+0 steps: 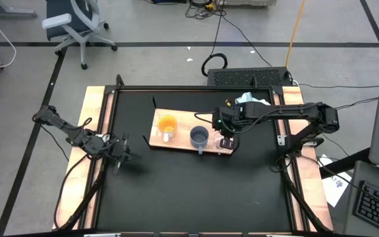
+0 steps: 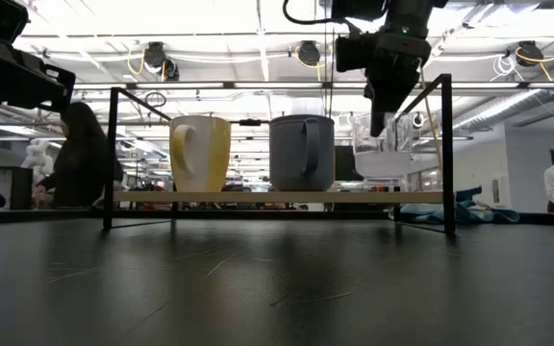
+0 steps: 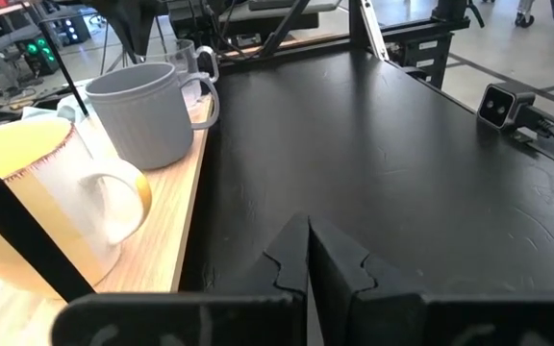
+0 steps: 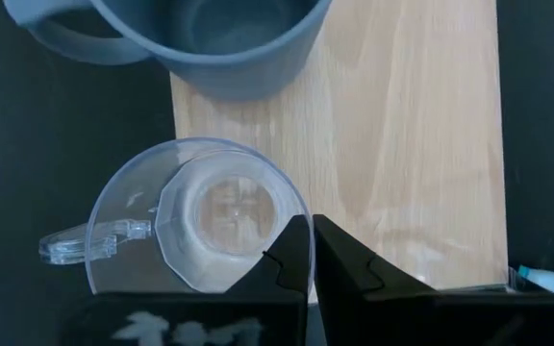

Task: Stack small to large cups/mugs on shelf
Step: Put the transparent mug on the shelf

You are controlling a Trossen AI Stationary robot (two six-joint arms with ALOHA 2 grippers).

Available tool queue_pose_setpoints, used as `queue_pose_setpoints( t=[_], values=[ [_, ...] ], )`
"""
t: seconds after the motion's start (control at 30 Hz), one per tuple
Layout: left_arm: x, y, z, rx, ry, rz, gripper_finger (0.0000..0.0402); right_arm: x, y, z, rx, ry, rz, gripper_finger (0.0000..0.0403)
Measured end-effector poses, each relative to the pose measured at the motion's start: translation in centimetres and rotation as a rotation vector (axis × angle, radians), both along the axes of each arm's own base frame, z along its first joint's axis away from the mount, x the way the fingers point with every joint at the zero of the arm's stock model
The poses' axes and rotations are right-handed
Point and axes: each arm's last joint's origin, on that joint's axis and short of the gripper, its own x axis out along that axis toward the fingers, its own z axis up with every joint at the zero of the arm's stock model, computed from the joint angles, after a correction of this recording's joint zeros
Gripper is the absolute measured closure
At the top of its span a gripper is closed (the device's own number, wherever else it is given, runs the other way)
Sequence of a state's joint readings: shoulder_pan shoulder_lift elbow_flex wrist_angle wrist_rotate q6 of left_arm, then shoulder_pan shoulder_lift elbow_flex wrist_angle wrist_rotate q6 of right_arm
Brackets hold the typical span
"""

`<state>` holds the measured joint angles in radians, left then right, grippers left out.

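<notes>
The light-wood shelf [image 1: 183, 123] is a board on a black frame, raised above the table [image 2: 258, 197]. On it stand an orange mug with a white handle [image 1: 167, 125] and a blue-grey mug [image 1: 199, 137]. They stand upright on their bases in the low view, the orange mug [image 2: 200, 154] and the blue-grey mug [image 2: 301, 154]. The clear glass cup [image 4: 195, 216] is at the board's right end, upright, its handle sticking out. My right gripper [image 1: 226, 142] is above it, pointing down, shut at its rim. My left gripper [image 1: 121, 151] waits shut and empty at the table's left. My right gripper holds the glass cup by its rim [image 4: 294, 213], on the side opposite the handle. One finger [image 4: 291, 252] is inside the cup and the other is outside. The fingers come from above, pointing down. The cup stays upright; I cannot tell whether its base rests on the board.
A light-blue cloth [image 1: 252, 100] lies at the far right, behind the shelf. The frame's black posts [image 2: 110, 159] stand at the shelf's corners. A small camera [image 3: 508, 106] sits on the black table. People [image 2: 80, 154] are in the room beyond.
</notes>
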<state>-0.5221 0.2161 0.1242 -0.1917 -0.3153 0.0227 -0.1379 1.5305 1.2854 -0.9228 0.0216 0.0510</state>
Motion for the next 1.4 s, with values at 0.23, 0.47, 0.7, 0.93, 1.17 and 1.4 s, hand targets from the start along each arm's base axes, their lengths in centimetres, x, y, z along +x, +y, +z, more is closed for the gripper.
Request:
queue_pose_setpoints(
  t=[0.23,0.47,0.7,0.93,1.17,1.4],
  values=[
    [0.0,0.0,0.0,-0.002,0.000,0.001,0.0392,0.3,0.0,0.0,-0.004,-0.022,-0.006,0.0403],
    [0.0,0.0,0.0,-0.002,0.000,0.000,0.0392,0.0,0.0,-1.0,-0.003,0.002,-0.001,0.0403],
    [0.0,0.0,0.0,-0.002,0.000,0.000,0.0392,-0.2,0.0,-1.4,0.000,0.011,-0.009,0.0403],
    [0.0,0.0,0.0,-0.001,-0.001,0.000,0.0392,-0.1,0.0,-1.4,-0.001,-0.002,-0.009,0.0403],
    [0.0,0.0,0.0,-0.001,-0.001,0.000,0.0392,0.0,0.0,-1.4,0.001,-0.007,-0.018,0.0403],
    [0.0,0.0,0.0,-0.001,-0.001,0.001,0.0392,0.2,0.0,-1.6,0.001,-0.023,-0.023,0.0384]
  ],
)
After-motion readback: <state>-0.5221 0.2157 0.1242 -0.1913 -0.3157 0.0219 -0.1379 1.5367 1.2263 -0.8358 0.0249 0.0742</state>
